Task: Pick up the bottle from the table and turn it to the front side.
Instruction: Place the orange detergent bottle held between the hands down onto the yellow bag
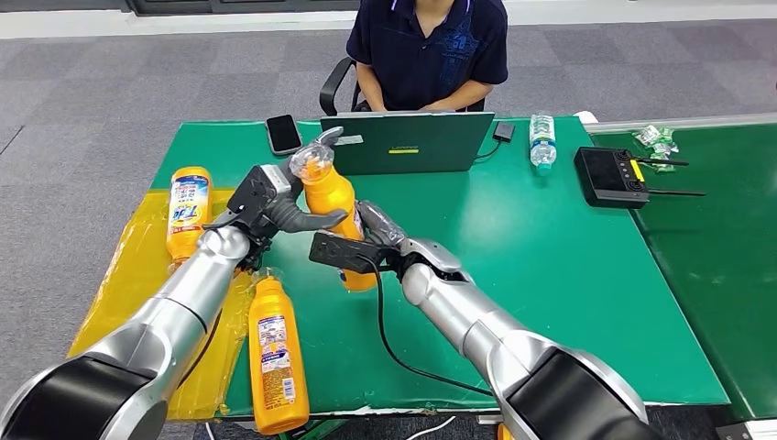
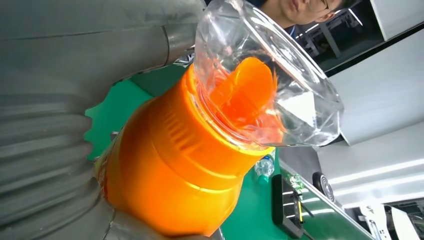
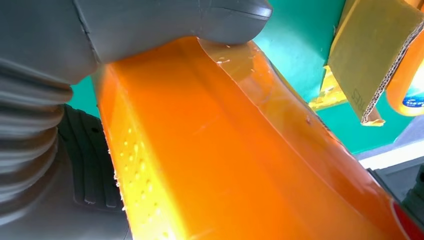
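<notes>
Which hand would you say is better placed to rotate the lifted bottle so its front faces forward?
Probably the left hand: it grips the orange bottle high, near its clear cap, and could twist it. The right hand holds the lower body, better suited to steadying.

The far-left bottle lying on the yellow sheet carries a white and blue label with large blue characters, too small to read for certain. The near bottle has a white label with blue and red print that cannot be made out, and the laptop lid bears a small yellow logo, also illegible. In the right wrist view, the cardboard piece shows faint dark letters along its edge, too blurred to read.
</notes>
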